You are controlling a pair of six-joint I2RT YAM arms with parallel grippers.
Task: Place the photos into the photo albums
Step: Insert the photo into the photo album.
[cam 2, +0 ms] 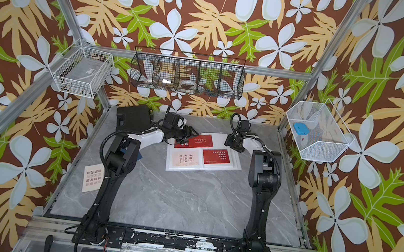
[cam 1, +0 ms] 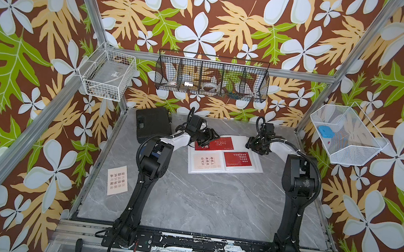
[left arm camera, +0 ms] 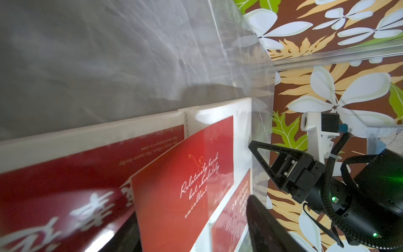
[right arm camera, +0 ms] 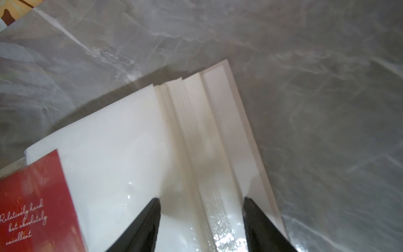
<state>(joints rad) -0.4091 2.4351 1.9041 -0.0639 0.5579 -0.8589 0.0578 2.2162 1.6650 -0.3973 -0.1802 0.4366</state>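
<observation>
Photo album (cam 1: 205, 173): open, long axis left-right, near counter's far edge.
Red card (cam 1: 223, 142): lengthwise across the spine, slightly tilted.
Left gripper (cam 1: 208, 140): released, at card's end.
Right gripper (right arm camera: 200, 198): released, over right-hand pages.

Both top views look down on the whole table (cam 1: 199, 204); wrist cameras close over the album (right arm camera: 122, 135).

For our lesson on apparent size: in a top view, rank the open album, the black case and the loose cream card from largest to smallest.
1. album
2. case, partly hidden and farther off
3. card, clearly smallest
</observation>
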